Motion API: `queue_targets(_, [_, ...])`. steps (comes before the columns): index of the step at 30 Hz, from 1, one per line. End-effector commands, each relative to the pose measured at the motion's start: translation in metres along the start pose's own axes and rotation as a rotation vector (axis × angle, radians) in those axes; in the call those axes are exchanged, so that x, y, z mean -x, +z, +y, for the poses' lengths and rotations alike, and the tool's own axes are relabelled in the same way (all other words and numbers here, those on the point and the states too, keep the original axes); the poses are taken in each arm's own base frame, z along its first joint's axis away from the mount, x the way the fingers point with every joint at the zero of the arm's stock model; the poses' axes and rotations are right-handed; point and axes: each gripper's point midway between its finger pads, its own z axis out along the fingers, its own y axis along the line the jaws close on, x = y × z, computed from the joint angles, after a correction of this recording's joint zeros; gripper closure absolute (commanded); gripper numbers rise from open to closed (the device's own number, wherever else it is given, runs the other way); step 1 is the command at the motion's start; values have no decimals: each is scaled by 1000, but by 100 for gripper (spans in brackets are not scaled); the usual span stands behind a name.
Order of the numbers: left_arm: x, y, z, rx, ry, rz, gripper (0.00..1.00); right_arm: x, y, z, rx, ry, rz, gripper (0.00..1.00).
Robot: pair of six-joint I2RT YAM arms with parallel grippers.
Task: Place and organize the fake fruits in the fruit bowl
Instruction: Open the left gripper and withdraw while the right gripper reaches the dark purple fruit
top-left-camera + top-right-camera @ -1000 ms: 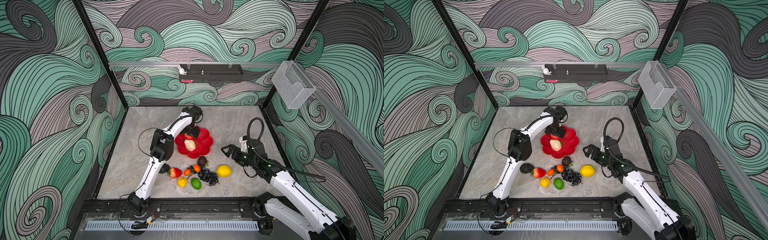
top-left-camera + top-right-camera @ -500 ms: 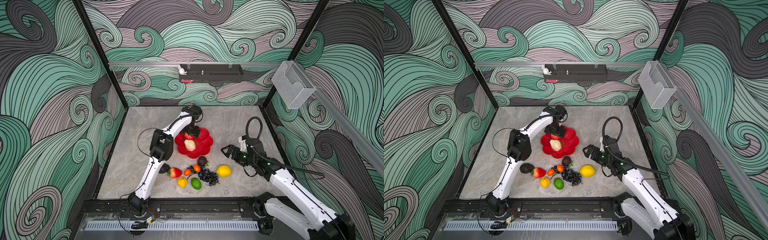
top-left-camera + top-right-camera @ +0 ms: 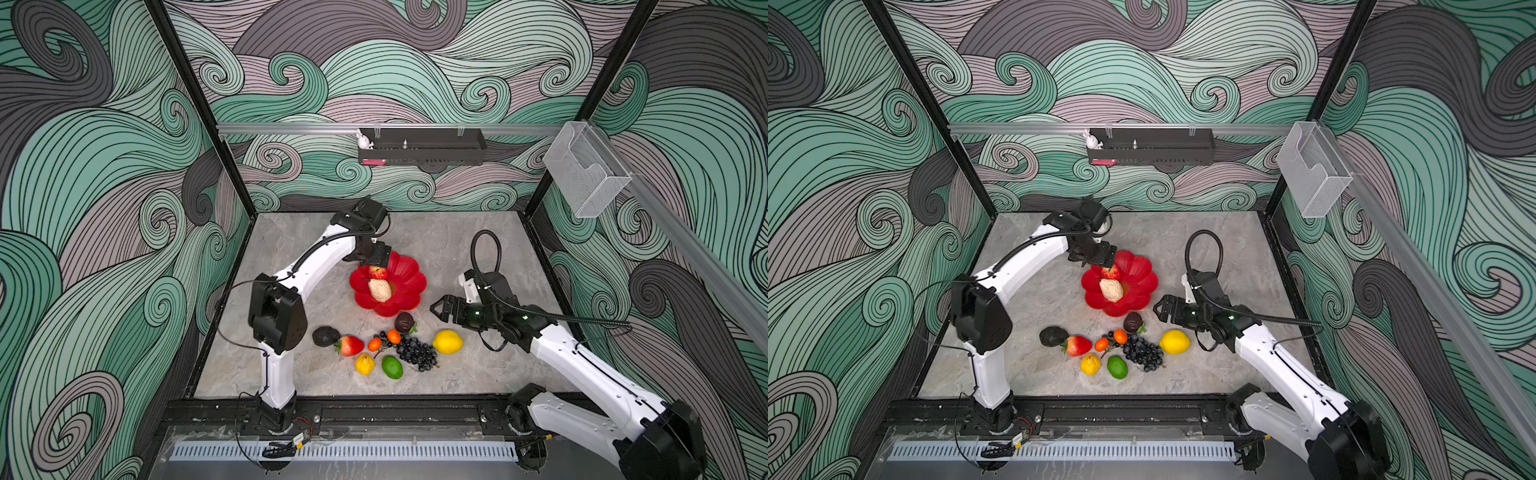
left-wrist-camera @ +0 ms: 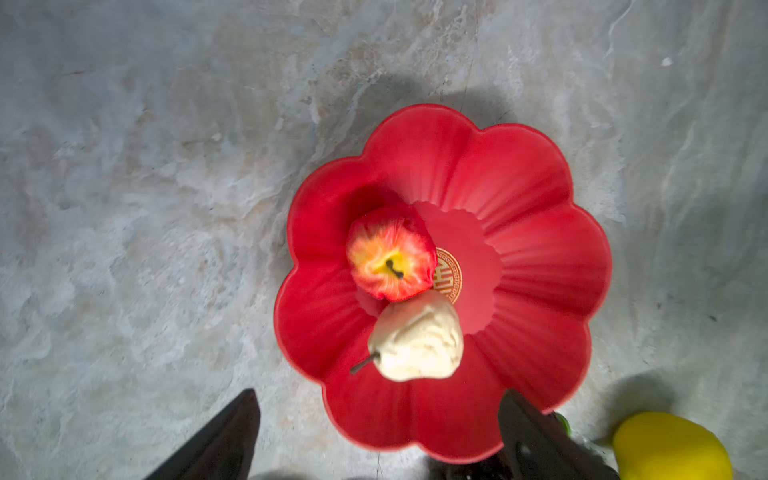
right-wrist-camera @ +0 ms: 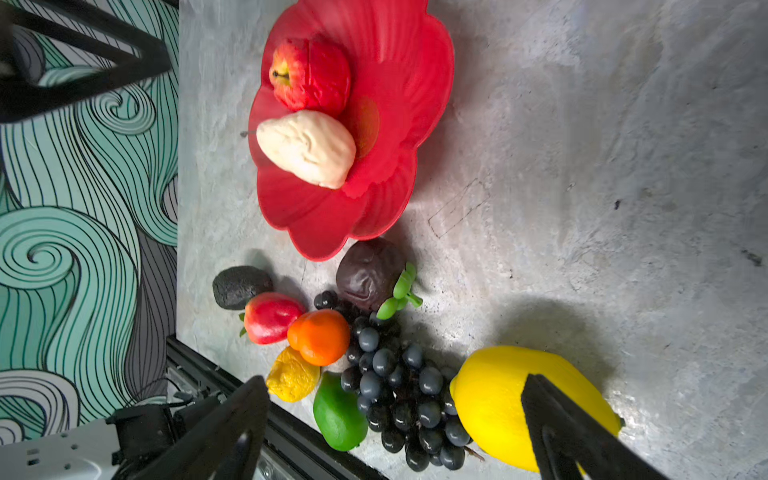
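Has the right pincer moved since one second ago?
Yes. The right pincer has shifted leftward, closer to the glossy red flower-shaped bowl.

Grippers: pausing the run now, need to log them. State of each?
Left gripper: open, holding nothing, over the fruit bowl.
Right gripper: open, holding nothing.

The left arm (image 3: 320, 266) and right arm (image 3: 582, 365) share glossy white link shells joined by bulky matte black joint housings. A thin black cable (image 3: 332, 242) trails along the left one. A thick ribbed black hose (image 3: 484, 232) arches off the right, whose wrist shows small green lights. The left claw (image 4: 377, 399) and right claw (image 3: 436, 309) are black with tapered fingers.
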Motion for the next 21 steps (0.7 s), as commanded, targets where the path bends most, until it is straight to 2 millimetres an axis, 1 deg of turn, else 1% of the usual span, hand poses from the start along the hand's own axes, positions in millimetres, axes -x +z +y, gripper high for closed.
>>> queue_targets(1, [3,-29,9,-43,-124,-182,9,-1,0,9,-24,-65,8,5])
queue_targets(2, [-7,-34,15,-42,-146,-202,9,-3,2,12,-19,-76,18,5])
queue_targets(3, [-24,-35,23,-36,-169,-211,9,-4,6,17,-3,-96,27,6])
queue_targets(4, [-36,-45,29,-47,-183,-248,9,-6,9,21,11,-116,34,6])
queue_targets(7, [-74,-52,48,-53,-225,-323,9,-13,19,26,-9,-157,73,8])
queue_targets(11, [-106,-66,72,-43,-252,-474,8,-17,37,28,-66,-187,110,10])
queue_targets(13, [-117,-73,83,-24,-260,-528,7,-19,48,27,-88,-194,129,11])
queue_targets(15, [-122,-77,89,-12,-255,-562,7,-20,59,27,-99,-195,144,11])
queue_targets(18, [-125,-77,91,-11,-257,-583,7,-22,74,26,-111,-203,176,12])
queue_targets(21, [-124,-73,88,-26,-257,-578,7,-22,86,23,-132,-222,199,12])
